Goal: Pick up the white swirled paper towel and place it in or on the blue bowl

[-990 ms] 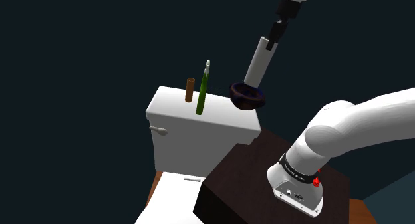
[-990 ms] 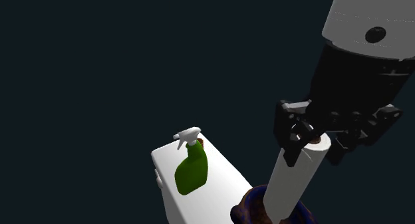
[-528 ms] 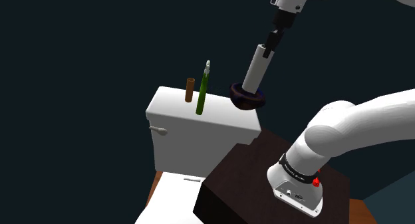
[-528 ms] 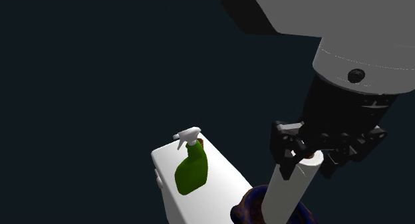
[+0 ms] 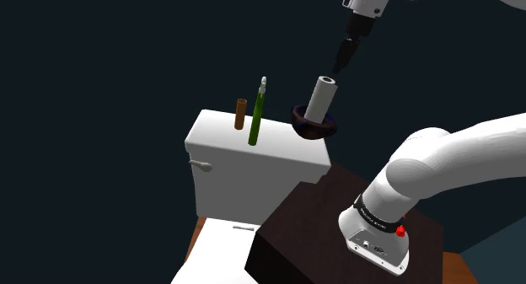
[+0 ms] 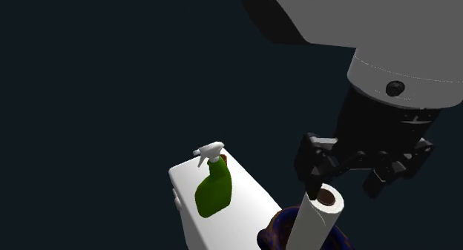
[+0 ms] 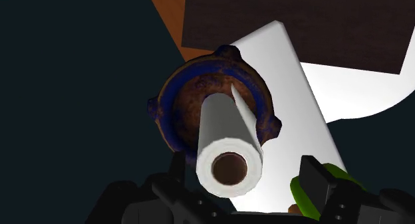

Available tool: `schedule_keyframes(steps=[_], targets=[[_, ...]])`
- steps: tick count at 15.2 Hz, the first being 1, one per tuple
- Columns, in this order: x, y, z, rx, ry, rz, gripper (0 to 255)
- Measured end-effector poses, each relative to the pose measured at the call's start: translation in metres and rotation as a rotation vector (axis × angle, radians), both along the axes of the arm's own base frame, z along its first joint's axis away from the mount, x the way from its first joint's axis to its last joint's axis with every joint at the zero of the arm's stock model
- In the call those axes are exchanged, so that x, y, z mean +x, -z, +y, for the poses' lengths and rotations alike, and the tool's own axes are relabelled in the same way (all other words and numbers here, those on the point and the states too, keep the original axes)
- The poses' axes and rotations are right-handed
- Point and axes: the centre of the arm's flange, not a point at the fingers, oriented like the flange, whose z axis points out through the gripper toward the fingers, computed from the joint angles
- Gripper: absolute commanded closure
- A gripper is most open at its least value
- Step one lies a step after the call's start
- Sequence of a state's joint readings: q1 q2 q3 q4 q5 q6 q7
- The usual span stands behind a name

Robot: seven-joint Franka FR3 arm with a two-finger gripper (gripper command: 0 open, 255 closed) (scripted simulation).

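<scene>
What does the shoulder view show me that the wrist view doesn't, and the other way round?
Shoulder view: the end effector hanging clear above the paper towel roll, the white arm, the flush handle. Wrist view: the fingers apart either side of the roll, and the brown inside of the blue bowl. Both: the roll standing in the bowl, the green spray bottle, the white tank.
</scene>
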State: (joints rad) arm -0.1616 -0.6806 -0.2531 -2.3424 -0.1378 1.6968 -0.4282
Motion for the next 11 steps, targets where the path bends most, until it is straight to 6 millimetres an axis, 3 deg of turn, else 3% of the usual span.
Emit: schedule_keyframes(steps=[4, 8, 11], targets=[[0.0, 0.0, 0.0, 0.0, 0.0, 0.0, 0], [-0.001, -0.038, 0.001, 0.0, 0.0, -0.001, 0], [-0.002, -0.049, 0.0, 0.0, 0.0, 0.0, 0]])
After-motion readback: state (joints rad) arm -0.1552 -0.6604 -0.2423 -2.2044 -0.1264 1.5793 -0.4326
